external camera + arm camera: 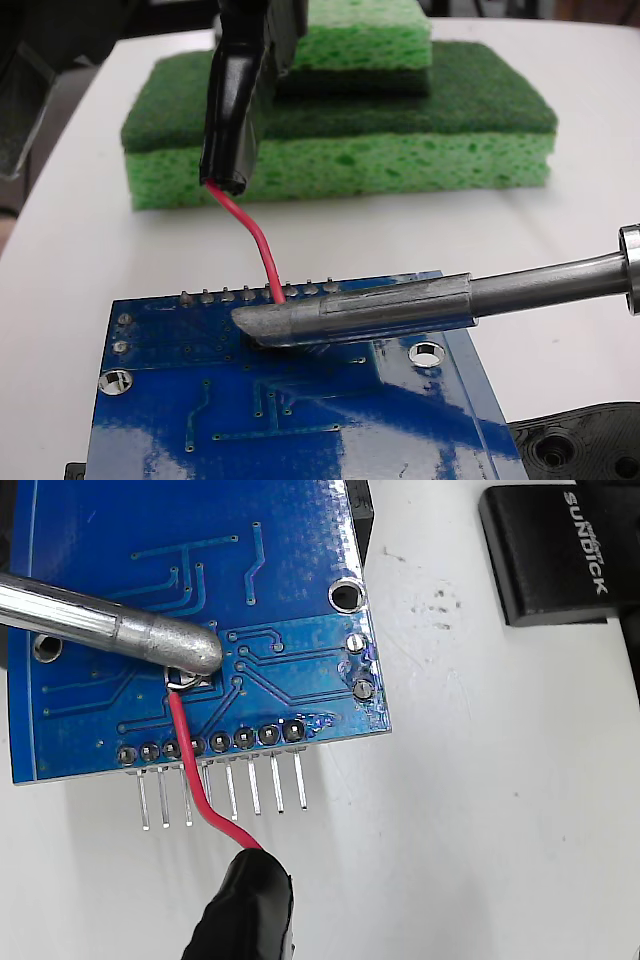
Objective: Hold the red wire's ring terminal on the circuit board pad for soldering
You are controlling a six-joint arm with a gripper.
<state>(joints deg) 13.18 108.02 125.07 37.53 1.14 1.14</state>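
Fingers themselves stayed out of sight in both views, so could not tell whether apart or closed; only the black sleeve point(232, 110) at the upper end of the red wire point(262, 243) showed, hanging from a dark part at the top edge of the fixed view and entering from the bottom edge of the wrist view point(248, 908). Ran from that sleeve in a bent line down to the circuit board point(300, 430), crossing its edge at the row of solder dots point(260, 293). Ended, in the wrist view, in the ring terminal point(184, 681), lying flat on the pad point(198, 683) and mostly hidden under the iron's tip. Sat near the middle of the blue board point(290, 570), just inward of the dot row point(210, 743), with the red wire point(190, 755) passing over that row and over the header pins point(222, 795) jutting off the board's edge. Was touched from above by the dull grey tip of a soldering iron point(150, 638), which came in from the left in the wrist view and from the right in the fixed view point(400, 308), hiding the ring and pad entirely in the fixed view. Lay on a white table point(90, 260), with stacked green sponges point(340, 130) behind the board in the fixed view, a black plastic part with holes point(580, 445) at the lower right corner there, and a black strap with white lettering point(555, 550) at the upper right of the wrist view.
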